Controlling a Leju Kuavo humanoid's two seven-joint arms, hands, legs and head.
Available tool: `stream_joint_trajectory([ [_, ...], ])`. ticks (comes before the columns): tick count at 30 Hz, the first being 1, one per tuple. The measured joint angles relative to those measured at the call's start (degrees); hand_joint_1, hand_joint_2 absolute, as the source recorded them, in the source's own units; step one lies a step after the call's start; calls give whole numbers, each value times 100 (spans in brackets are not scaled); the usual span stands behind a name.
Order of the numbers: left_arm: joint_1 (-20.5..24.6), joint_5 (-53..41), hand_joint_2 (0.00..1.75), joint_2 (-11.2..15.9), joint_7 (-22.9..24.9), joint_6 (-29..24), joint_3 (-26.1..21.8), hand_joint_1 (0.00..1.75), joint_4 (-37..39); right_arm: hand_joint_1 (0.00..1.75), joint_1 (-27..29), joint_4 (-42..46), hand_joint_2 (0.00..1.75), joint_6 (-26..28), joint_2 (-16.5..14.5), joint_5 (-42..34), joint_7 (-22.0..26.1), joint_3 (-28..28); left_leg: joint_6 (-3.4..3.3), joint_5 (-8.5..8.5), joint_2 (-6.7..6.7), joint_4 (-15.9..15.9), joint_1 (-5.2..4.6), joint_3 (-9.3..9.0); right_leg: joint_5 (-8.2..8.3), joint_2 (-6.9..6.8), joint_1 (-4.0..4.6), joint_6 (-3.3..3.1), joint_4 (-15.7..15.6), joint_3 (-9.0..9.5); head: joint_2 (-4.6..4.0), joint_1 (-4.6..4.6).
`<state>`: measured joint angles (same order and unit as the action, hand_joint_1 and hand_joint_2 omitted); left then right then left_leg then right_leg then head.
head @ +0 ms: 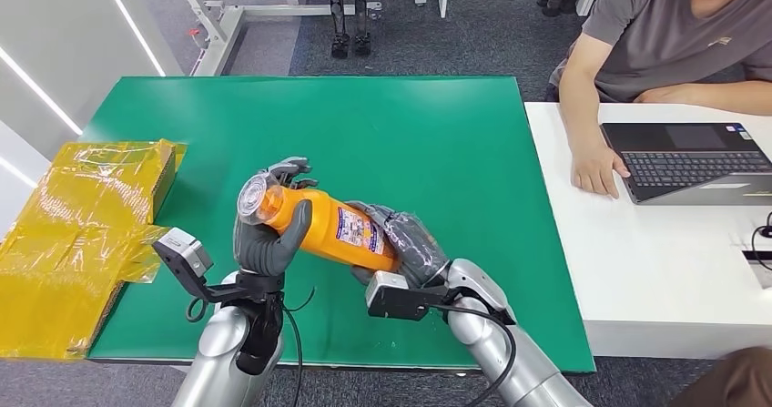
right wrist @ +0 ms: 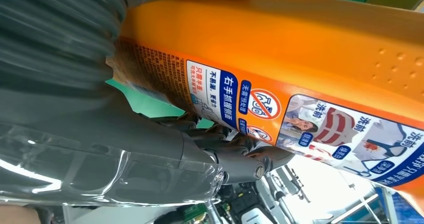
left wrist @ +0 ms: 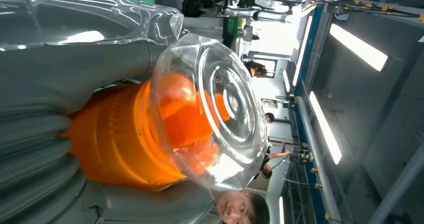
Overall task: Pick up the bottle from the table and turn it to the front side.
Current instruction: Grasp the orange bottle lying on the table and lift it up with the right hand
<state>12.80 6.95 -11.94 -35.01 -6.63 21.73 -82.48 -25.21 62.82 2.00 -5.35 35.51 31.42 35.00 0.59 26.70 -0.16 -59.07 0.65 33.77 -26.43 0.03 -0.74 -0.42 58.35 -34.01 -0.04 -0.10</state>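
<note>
An orange bottle (head: 332,229) with a clear cap (head: 253,198) and a printed label is held above the green table (head: 437,143), lying tilted with its cap to the left. My left hand (head: 269,239) grips its cap end, thumb across the neck. My right hand (head: 410,248) grips its base end. The left wrist view looks onto the clear cap (left wrist: 220,108) and orange neck (left wrist: 115,139) beside my thumb (left wrist: 75,73). The right wrist view has the bottle's label (right wrist: 300,114) close up, my fingers (right wrist: 235,156) wrapped under it.
A box wrapped in yellow plastic (head: 82,225) lies at the table's left edge. A white desk (head: 655,252) to the right carries a laptop (head: 692,161); a person (head: 655,43) sits there with a hand by it. A metal frame (head: 273,11) stands beyond the table.
</note>
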Motion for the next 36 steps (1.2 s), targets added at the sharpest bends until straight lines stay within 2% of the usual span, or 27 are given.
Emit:
stream_joint_trajectory([
  [9,145,86,175,-24,26,-15,0,175,116,174,-116,-118,175,-3,-13,-20,-32,55,0,0,-1,0,0,0,1,0,0,-1,0,0,0,-1],
  [12,196,118,175,-21,-31,-20,5,175,189,162,-142,-156,175,18,-17,-42,-39,64,0,0,-1,0,0,0,1,-1,0,-1,0,0,0,-1],
  [13,217,143,175,-15,-68,-23,13,175,221,136,-152,-169,175,33,-17,-65,-39,66,0,0,-1,0,0,0,1,-1,0,-1,0,0,0,-1],
  [16,255,218,175,17,-151,-33,49,175,287,17,-167,-194,175,90,-16,-168,-37,64,0,0,0,0,0,0,1,0,0,-1,0,0,0,0],
  [17,257,230,175,32,-161,-37,57,175,297,0,-165,-195,175,107,-15,-207,-26,62,0,0,0,0,0,0,1,0,0,-1,0,0,0,0],
  [28,236,255,175,179,-157,-53,63,175,350,0,-43,147,175,544,-15,-654,26,-74,1,0,0,0,0,0,1,-1,0,-1,-1,-2,0,-1],
  [31,239,262,175,202,-162,-57,63,175,356,0,226,576,175,983,-15,-1031,259,-256,0,0,-4,-1,0,2,0,-4,0,-1,-1,-2,0,-1],
  [36,285,239,175,302,-278,-313,14,175,357,0,859,1641,175,1393,-6,-1811,509,-621,0,1,-3,0,0,2,-1,-2,0,0,-2,-4,0,-1],
])
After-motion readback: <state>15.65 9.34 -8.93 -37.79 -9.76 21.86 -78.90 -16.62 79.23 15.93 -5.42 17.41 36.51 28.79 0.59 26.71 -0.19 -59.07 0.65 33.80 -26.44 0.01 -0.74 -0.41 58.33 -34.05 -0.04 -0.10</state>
